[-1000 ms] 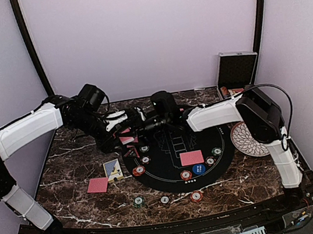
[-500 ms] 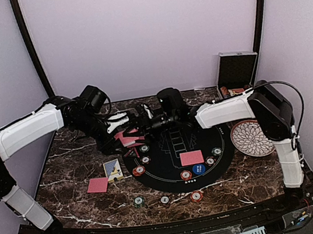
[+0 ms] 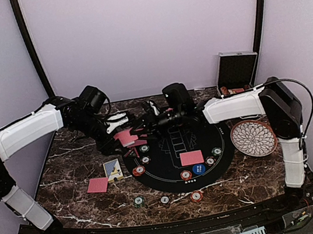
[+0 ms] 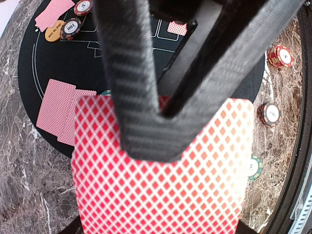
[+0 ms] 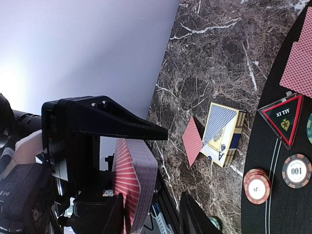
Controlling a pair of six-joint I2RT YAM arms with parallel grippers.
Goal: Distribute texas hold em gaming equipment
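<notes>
- Claws first: the left claw (image 4: 148,139) is clamped hard on the deck of red-backed cards (image 4: 161,195), tips biting the side edges, deck lifted clear of the table (image 5: 209,58).
- The right claw (image 5: 153,214) sits edge-on to that deck, jaws partway apart with the deck's edge between them. No pinch on a card that I can see.
- Handling call: these cards look thin, light and slick, and they'll likely fan or slip. Best bet is the top card's free edge, taken with a gentle nip and slid off along the stack.
- Under the left claw: dealt cards (image 4: 61,109) lie face down on the black mat (image 4: 44,73).
- Past them, poker chips (image 4: 280,55) dot the mat's rim.
- Out beyond the right claw: a card box (image 5: 222,134) lies on the marble.
</notes>
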